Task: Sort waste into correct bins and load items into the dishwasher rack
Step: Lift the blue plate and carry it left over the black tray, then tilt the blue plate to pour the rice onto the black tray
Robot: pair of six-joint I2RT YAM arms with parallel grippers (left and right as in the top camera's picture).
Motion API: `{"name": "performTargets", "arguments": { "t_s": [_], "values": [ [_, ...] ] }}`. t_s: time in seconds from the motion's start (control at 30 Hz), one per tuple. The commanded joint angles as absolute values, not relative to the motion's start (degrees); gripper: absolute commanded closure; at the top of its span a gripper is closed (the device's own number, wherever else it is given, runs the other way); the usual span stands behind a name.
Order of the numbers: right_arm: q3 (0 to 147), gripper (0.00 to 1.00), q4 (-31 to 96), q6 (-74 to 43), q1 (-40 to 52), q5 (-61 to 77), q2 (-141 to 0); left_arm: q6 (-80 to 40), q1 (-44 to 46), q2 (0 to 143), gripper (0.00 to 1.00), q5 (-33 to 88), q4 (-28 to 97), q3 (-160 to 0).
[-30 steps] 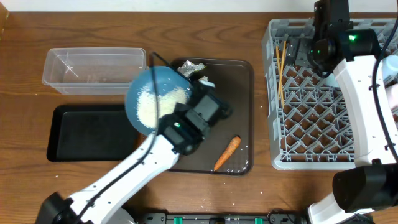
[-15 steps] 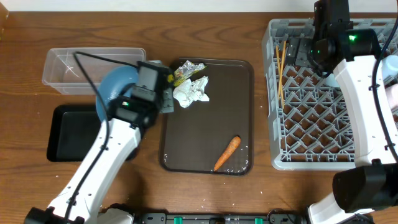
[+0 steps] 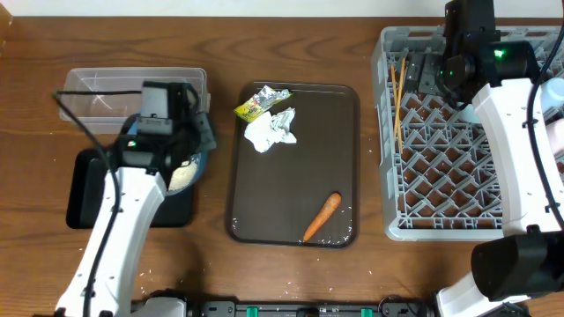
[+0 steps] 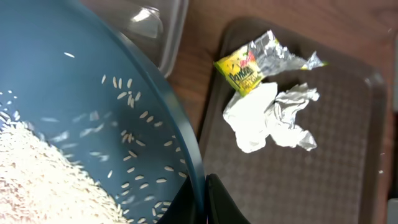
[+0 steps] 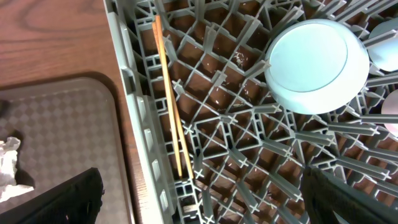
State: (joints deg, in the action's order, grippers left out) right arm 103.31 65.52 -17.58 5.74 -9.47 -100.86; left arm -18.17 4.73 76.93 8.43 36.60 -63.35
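Note:
My left gripper (image 4: 202, 202) is shut on the rim of the large blue plate (image 4: 93, 87). It holds the plate tilted over the black tray (image 3: 88, 189), just in front of the clear tub (image 3: 106, 101). White rice (image 4: 37, 174) lies heaped on the plate's low side. The tissue (image 3: 271, 130), foil wrapper (image 3: 257, 103) and carrot (image 3: 322, 216) lie on the brown tray (image 3: 339, 132). My right gripper (image 5: 205, 193) is open and empty above the grey rack (image 3: 441, 176), which holds the chopsticks (image 5: 169, 99) and the light-blue bowl (image 5: 309, 65).
The brown tray sits between the bins and the rack. The tissue (image 4: 267, 118) and wrapper (image 4: 255, 62) also show in the left wrist view, at that tray's far left corner. A pale object (image 3: 555, 136) shows at the rack's right edge. Stray rice grains lie near the table's front edge.
My left arm has swung left with the plate, from over the brown tray to over the black tray. The tissue and wrapper are now uncovered. The right arm has not moved.

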Motion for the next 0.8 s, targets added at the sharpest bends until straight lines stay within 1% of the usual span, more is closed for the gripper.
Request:
{"name": "performTargets", "arguments": {
  "t_s": [0.0,0.27,0.43,0.77],
  "values": [
    [103.35,0.01,65.56,-18.20,6.02,-9.61,-100.51,-18.24,2.04,74.17,0.94,12.32,37.28,-63.66],
    [103.35,0.01,65.56,-18.20,6.02,-9.61,-100.51,-18.24,-4.91,74.08,0.94,26.87,37.47,-63.66],
    [103.35,0.01,65.56,-18.20,6.02,-9.61,-100.51,-18.26,-8.47,74.06,0.94,33.98,37.50,-63.66],
    [103.35,0.01,65.56,-18.20,6.02,-9.61,-100.51,-18.24,-13.19,74.06,0.94,35.81,40.75,-63.61]
  ]
}}
